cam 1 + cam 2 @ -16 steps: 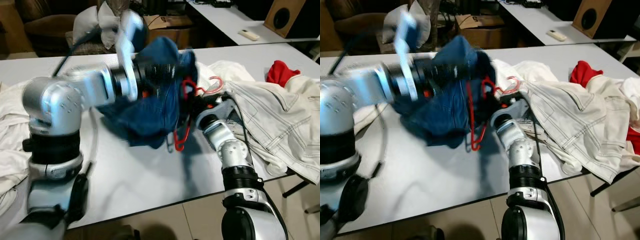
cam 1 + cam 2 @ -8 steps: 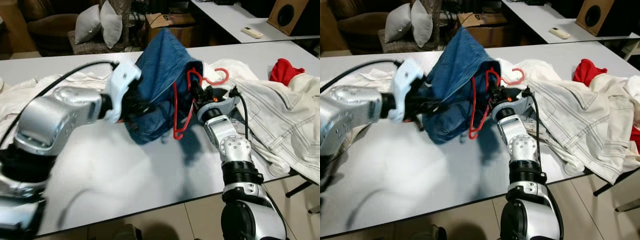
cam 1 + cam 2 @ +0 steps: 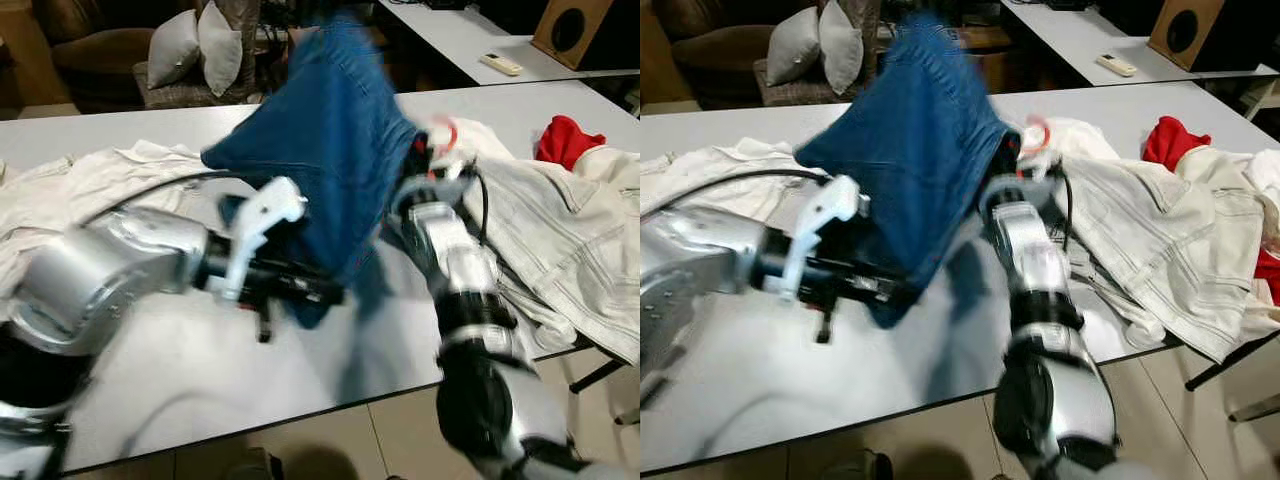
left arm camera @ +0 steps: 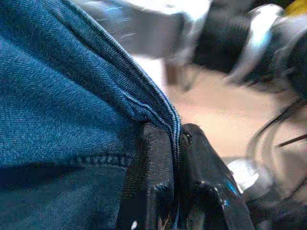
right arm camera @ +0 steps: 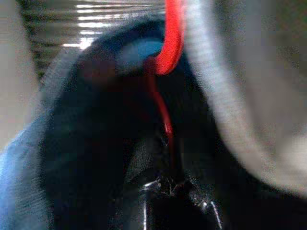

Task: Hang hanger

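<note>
Denim garment (image 3: pixel 340 150) is pinched shut in the left end effector (image 4: pixel 173 143); the right end effector (image 5: pixel 168 184) grips the red hanger (image 5: pixel 170 43).

No text, label, brand, number or sign can be read anywhere in these blurred views.

You get even, soft indoor light on the white table (image 3: pixel 300 380), with a faint shadow beneath the lifted blue denim (image 3: pixel 340 150). Both arms smear with motion blur in the head views, the right arm worst. Your left wrist view is sharp on the denim seam but blurred behind; your right wrist view is dim, soft and out of focus throughout.
</note>
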Motion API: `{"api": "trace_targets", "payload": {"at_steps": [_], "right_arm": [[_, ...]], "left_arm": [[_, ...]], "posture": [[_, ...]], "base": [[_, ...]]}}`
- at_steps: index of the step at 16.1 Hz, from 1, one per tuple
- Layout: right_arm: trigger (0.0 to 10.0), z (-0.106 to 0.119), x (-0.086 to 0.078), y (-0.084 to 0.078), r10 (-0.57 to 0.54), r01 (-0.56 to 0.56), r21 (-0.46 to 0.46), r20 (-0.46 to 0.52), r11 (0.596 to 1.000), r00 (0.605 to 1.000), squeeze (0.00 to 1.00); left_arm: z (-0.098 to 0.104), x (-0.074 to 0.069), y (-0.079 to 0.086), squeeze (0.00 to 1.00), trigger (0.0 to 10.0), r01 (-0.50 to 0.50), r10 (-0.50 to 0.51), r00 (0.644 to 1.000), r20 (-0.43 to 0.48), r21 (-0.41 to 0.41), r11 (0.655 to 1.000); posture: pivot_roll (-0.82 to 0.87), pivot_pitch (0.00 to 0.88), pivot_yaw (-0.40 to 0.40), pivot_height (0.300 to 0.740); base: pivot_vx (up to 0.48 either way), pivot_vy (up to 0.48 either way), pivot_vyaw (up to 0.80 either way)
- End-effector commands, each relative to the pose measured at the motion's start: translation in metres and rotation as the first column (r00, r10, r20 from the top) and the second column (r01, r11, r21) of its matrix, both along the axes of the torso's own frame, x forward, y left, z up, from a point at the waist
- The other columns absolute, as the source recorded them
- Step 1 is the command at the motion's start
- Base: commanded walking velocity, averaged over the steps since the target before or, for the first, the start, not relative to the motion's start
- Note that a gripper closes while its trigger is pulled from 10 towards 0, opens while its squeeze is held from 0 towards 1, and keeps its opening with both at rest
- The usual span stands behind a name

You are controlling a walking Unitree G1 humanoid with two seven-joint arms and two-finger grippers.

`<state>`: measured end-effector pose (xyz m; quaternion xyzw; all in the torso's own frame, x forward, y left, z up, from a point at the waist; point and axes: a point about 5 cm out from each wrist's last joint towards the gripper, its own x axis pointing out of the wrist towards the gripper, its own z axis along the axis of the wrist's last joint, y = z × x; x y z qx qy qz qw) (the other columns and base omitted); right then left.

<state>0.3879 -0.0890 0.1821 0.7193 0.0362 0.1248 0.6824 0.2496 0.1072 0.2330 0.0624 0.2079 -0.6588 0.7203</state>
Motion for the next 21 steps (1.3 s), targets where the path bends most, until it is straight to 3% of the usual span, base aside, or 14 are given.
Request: {"api": "trace_targets", "payload": {"at_steps": [1, 2, 3, 5, 6, 7, 8, 11, 12, 14, 16, 18, 19, 21], "right_arm": [[10.0, 0.024, -0.009, 0.074, 0.113, -0.116, 0.116, 0.036, 0.986, 0.993, 0.00], [10.0, 0.023, -0.009, 0.077, 0.103, -0.104, 0.051, 0.031, 0.993, 0.994, 0.00], [10.0, 0.021, -0.009, 0.079, 0.107, -0.108, 0.026, 0.030, 0.994, 0.994, 0.00], [10.0, 0.015, -0.016, 0.094, 0.170, -0.162, -0.138, 0.046, 0.977, 0.984, 0.00], [10.0, 0.013, -0.018, 0.098, 0.196, -0.184, -0.186, 0.048, 0.965, 0.979, 0.00], [10.0, 0.007, -0.025, 0.108, 0.267, -0.234, -0.334, 0.057, 0.913, 0.962, 0.00], [10.0, 0.002, -0.030, 0.114, 0.306, -0.258, -0.411, 0.054, 0.874, 0.950, 0.00], [10.0, 0.001, -0.034, 0.118, 0.326, -0.293, -0.354, 0.036, 0.888, 0.945, 0.00], [10.0, 0.011, -0.037, 0.119, 0.366, -0.331, -0.318, 0.057, 0.888, 0.929, 0.00], [10.0, 0.012, -0.034, 0.113, 0.322, -0.303, -0.273, 0.028, 0.913, 0.946, 0.00], [10.0, -0.010, -0.039, 0.112, 0.365, -0.355, -0.464, -0.073, 0.812, 0.928, 0.00], [10.0, -0.018, -0.049, 0.113, 0.411, -0.402, -0.484, -0.095, 0.777, 0.907, 0.00], [10.0, -0.021, -0.057, 0.106, 0.426, -0.422, -0.476, -0.106, 0.772, 0.898, 0.00], [10.0, -0.024, -0.065, 0.090, 0.405, -0.420, -0.431, -0.132, 0.798, 0.905, 0.00]], "left_arm": [[0.012, -0.009, -0.012, 0.00, 0.0, 0.077, -0.087, 0.994, -0.068, -0.135, 0.988], [0.023, -0.005, -0.018, 0.00, 0.0, 0.062, -0.086, 0.993, -0.086, -0.249, 0.967], [0.028, -0.001, -0.020, 0.00, 0.0, 0.047, -0.076, 0.993, -0.088, -0.290, 0.956], [0.048, 0.022, -0.024, 0.00, 0.0, -0.086, 0.042, 0.993, -0.107, -0.448, 0.890], [0.052, 0.026, -0.023, 0.00, 0.0, -0.106, 0.057, 0.991, -0.117, -0.474, 0.874], [0.062, 0.030, -0.021, 0.00, 0.0, -0.134, 0.074, 0.988, -0.135, -0.514, 0.847], [0.069, 0.031, -0.019, 0.00, 0.0, -0.147, 0.076, 0.986, -0.151, -0.538, 0.830], [0.074, 0.032, -0.021, 0.00, 0.0, -0.164, 0.080, 0.982, -0.172, -0.555, 0.815], [0.072, 0.050, -0.019, 0.00, 0.0, -0.329, 0.263, 0.944, -0.198, -0.523, 0.786], [0.072, 0.059, -0.015, 0.00, 0.0, -0.405, 0.333, 0.914, -0.230, -0.522, 0.751], [0.084, 0.059, -0.018, 0.00, 0.0, -0.412, 0.338, 0.911, -0.236, -0.553, 0.724], [0.092, 0.070, -0.009, 0.00, 0.0, -0.482, 0.431, 0.872, -0.232, -0.561, 0.673], [0.096, 0.083, 0.007, 0.00, 0.0, -0.563, 0.546, 0.809, -0.217, -0.551, 0.615], [0.101, 0.096, 0.033, 0.00, 0.0, -0.655, 0.668, 0.715, -0.207, -0.533, 0.536]], "posture": [[0.17, 0.014, -0.028, 0.740], [0.17, 0.017, -0.029, 0.740], [0.17, 0.017, -0.030, 0.740], [0.16, 0.016, -0.026, 0.740], [0.16, 0.017, -0.024, 0.740], [0.15, 0.016, -0.020, 0.740], [0.15, 0.015, -0.017, 0.740], [0.15, 0.014, -0.017, 0.740], [0.15, 0.012, -0.017, 0.740], [0.14, 0.011, -0.016, 0.740], [0.14, 0.007, -0.015, 0.740], [0.14, 0.007, -0.015, 0.740], [0.13, 0.003, -0.016, 0.740], [0.13, 0.002, -0.013, 0.740]], "base": [[0.000, 0.000, 0.00], [0.000, 0.000, 0.00], [0.000, 0.000, 0.00], [0.000, 0.000, 0.00], [0.000, 0.000, 0.00], [0.000, 0.000, 0.00], [0.000, 0.000, 0.00], [0.000, 0.000, 0.00], [0.000, 0.000, 0.00], [0.000, 0.000, 0.00], [0.000, 0.000, 0.00], [0.000, 0.000, 0.00], [0.000, 0.000, 0.00], [0.000, 0.000, 0.00]]}}
